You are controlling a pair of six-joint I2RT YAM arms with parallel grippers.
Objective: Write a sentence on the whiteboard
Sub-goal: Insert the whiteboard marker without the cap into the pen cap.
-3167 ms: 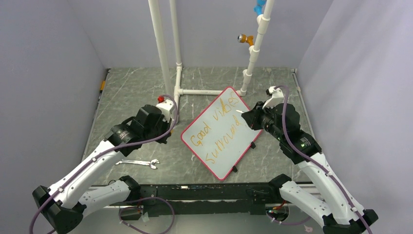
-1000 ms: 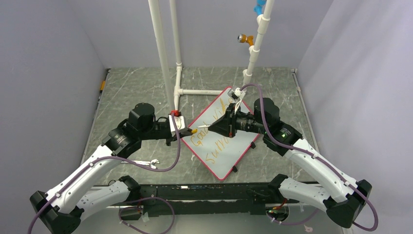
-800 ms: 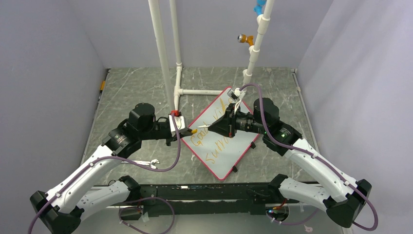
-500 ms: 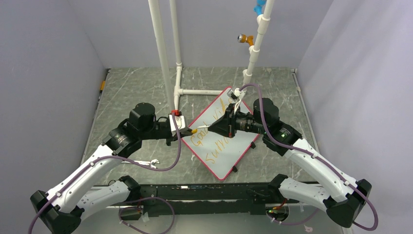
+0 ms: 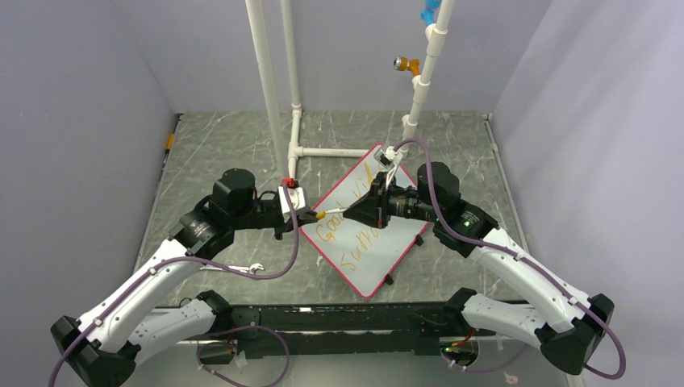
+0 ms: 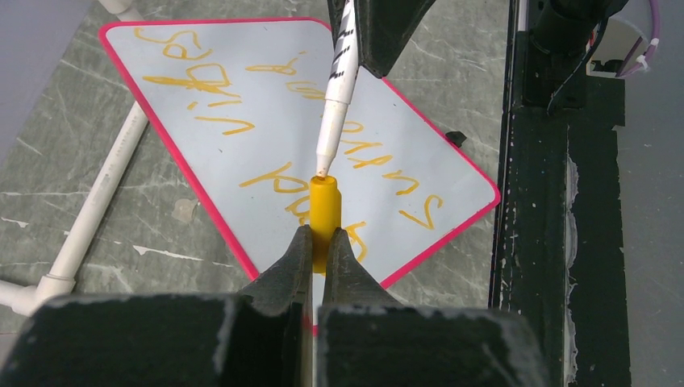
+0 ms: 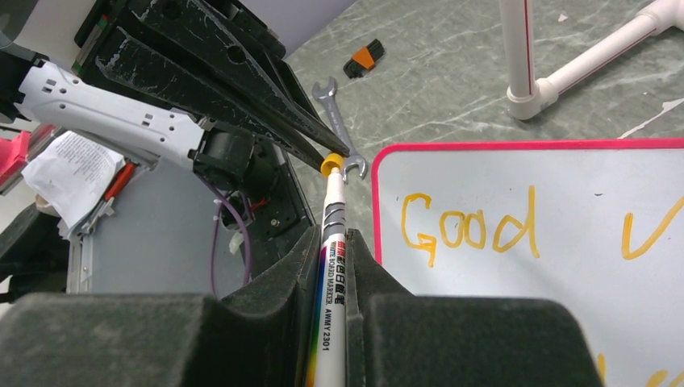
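Observation:
The whiteboard (image 5: 379, 242) lies tilted on the table, pink-rimmed, also in the left wrist view (image 6: 242, 105) and right wrist view (image 7: 565, 210). The sentence (image 5: 355, 234) in orange-yellow reads "Good vibes" over a second line. My left gripper (image 5: 310, 216) is shut on the yellow marker cap (image 6: 324, 210). My right gripper (image 5: 367, 211) is shut on the white marker (image 7: 332, 282). The marker tip (image 6: 323, 171) touches the cap's open end, above the board's left edge.
White PVC pipes (image 5: 278, 81) stand behind the board, with a base pipe (image 5: 331, 151). A silver wrench (image 5: 230, 270) lies at the left front. A black rail (image 5: 347, 318) runs along the near edge. Grey walls enclose the table.
Both arms swung in from the board's sides and met over its left edge. In the last second the marker tip closed in on the cap; little else moved.

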